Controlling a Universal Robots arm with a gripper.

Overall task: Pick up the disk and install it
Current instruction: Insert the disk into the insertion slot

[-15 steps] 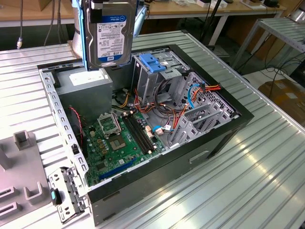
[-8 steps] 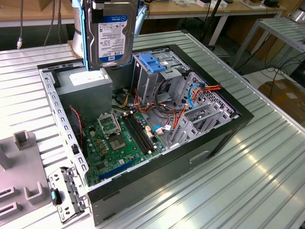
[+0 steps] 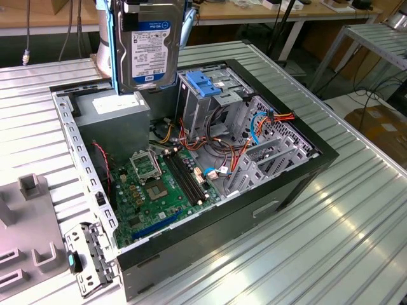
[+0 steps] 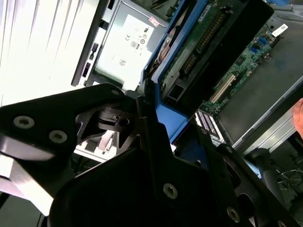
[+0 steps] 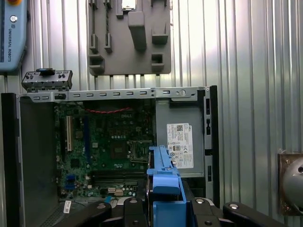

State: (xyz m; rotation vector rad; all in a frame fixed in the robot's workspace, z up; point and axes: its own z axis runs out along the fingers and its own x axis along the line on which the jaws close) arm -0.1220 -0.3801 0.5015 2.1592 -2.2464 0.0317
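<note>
Overhead, I logged the disk (image 3: 147,47) hanging upright above the open case (image 3: 210,236), clear of its rim and touching nothing inside it. The labelled face was turned toward the exterior camera.

1. Jaws: closed on the disk. In the first wrist view, the black jaw bodies pressed against either side of the disk's blue rail (image 5: 163,189). In the second wrist view, the same rail ran between them, with the disk's green circuit side visible beyond.
2. Disk position: directly above the corner of the case that held the grey power supply (image 3: 114,113). It had not entered the case.
3. Case contents: the motherboard (image 3: 152,190) lay flat on the floor of the case. The metal drive cage (image 3: 213,111) stood beside the power supply, at the end of the case farther from the exterior camera. A blue bracket (image 3: 205,82) sat on top of the cage.
4. Case surroundings: the case lay on its side, opening upward, on the ribbed metal worktop (image 3: 331,235). A grey fixture plate (image 3: 25,222) lay on the worktop just outside the case.
</note>
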